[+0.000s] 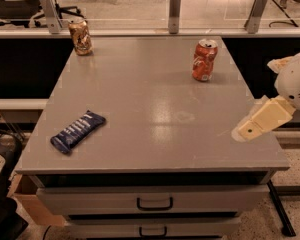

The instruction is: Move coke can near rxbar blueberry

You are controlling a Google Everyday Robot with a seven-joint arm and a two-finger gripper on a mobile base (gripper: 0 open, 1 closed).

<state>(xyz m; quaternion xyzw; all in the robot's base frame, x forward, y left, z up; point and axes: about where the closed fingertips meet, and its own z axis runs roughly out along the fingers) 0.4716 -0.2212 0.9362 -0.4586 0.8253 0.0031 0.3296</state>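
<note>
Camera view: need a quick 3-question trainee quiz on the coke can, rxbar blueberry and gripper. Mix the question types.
1. True or false: the coke can stands at the far right of the table.
2. Where does the rxbar blueberry lie? A) near left of the table B) against the coke can C) at the table's far edge
3. Does the gripper touch the coke can?

Key: 1 true. 2 A. 3 No; it hangs at the table's near right edge, well apart from the can.
</note>
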